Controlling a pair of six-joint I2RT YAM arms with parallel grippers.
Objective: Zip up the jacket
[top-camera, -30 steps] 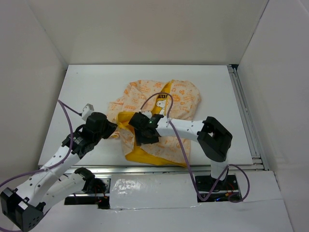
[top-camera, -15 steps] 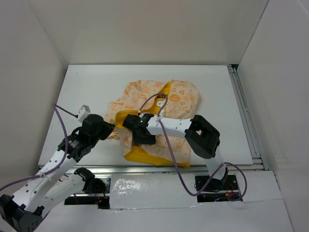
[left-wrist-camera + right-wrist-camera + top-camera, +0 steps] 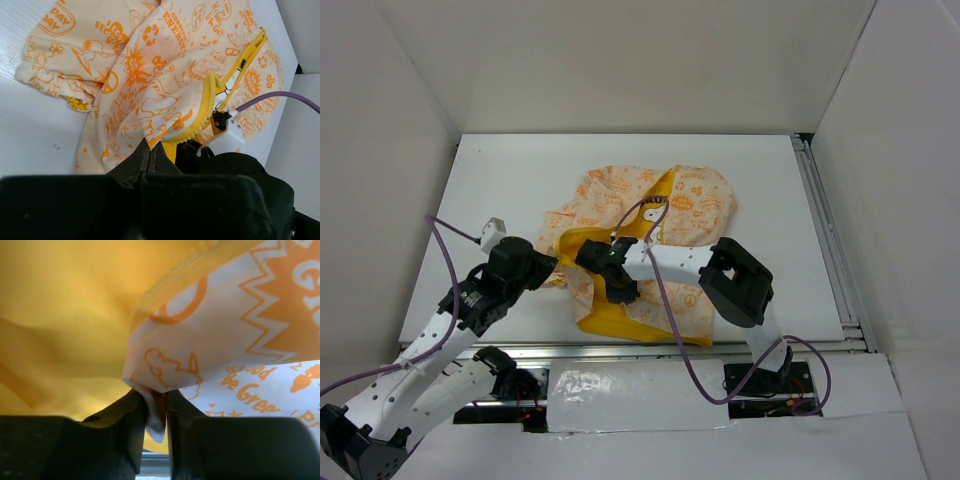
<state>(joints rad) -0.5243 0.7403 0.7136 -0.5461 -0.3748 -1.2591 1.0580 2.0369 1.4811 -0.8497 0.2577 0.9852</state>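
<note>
Atop the table (image 3: 520,180), the crumpled jacket (image 3: 695,200) bares a ridged yellow zipper (image 3: 202,117).

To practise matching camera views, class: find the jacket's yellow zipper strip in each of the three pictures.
Top external: the zipper strip sits at the picture's centre.
Left wrist: it curves at centre right.
Right wrist: it slants down from the top edge.
Shared landmark: the jacket, whose orange-printed cream cloth borders it in every view.

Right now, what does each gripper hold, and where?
Both pinch the cream-peach, orange-printed jacket: right gripper a corner beside the yellow zipper, left gripper a fabric edge.
</note>
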